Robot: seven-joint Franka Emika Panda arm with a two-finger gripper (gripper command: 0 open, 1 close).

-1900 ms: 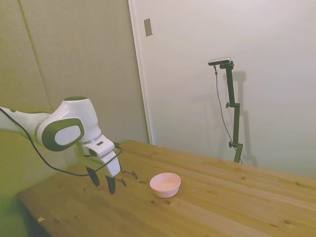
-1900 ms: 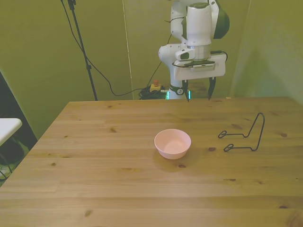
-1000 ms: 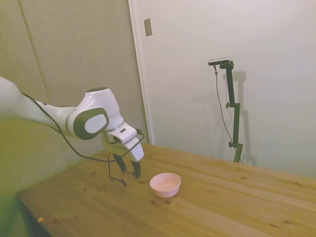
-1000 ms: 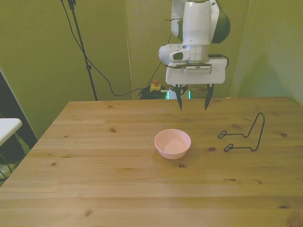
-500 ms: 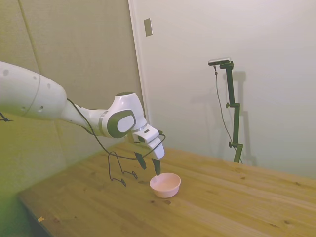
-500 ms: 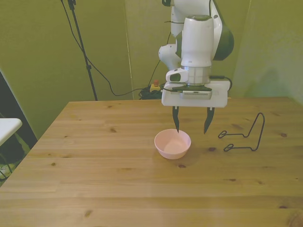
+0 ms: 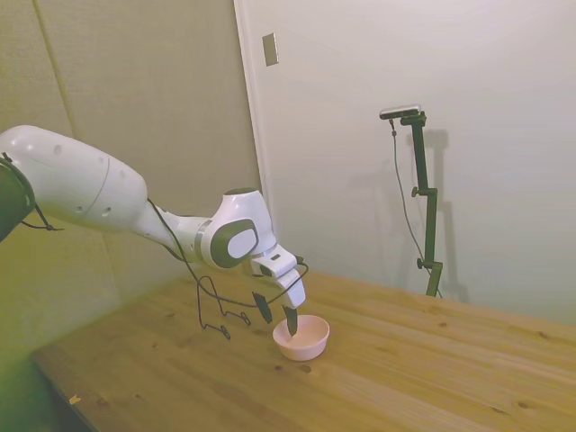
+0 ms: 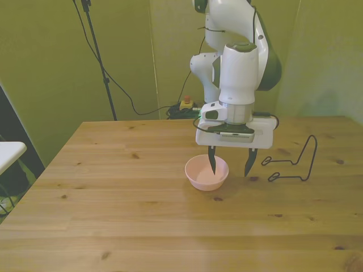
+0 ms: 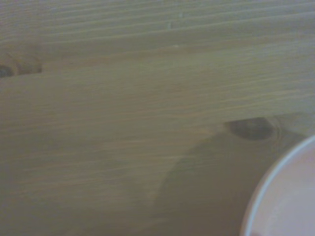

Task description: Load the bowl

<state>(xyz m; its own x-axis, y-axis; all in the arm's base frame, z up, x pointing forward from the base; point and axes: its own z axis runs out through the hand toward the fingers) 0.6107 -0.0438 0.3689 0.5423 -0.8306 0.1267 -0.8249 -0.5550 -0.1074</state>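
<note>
Pale pink bowl [image 8: 206, 172] is sitting upright on the wooden table [image 8: 142, 226], roughly at the middle of the table in the front view; in the side view the bowl [image 7: 302, 337] is lying near the table's [image 7: 423, 378] left-centre part. Bowl interior looks empty.

White arm is reaching down over the bowl, with the hand [image 8: 230, 161] pointing straight down. Hand is released: the two dark fingers are standing well apart, holding nothing. In the front view, one fingertip [image 8: 212, 166] is hanging over the bowl's inside, near its right part; the other is hanging outside the rim, on the front view's right, above bare table. In the side view the hand [image 7: 278, 313] is sitting just above the bowl's rim at its left edge. Cannot tell whether either finger is touching the bowl.

Thin black wire rack [image 8: 294, 162] is standing on the table on the front view's right, well apart from the bowl and just beyond the outer finger. In the side view the rack [image 7: 214, 310] is showing behind the arm, left of the bowl.

Wrist view, blurred: wood grain with a dark knot [image 9: 250, 128], and a curved section of the pink bowl's rim [image 9: 280, 196] at one corner, casting a shadow on the wood.
</note>
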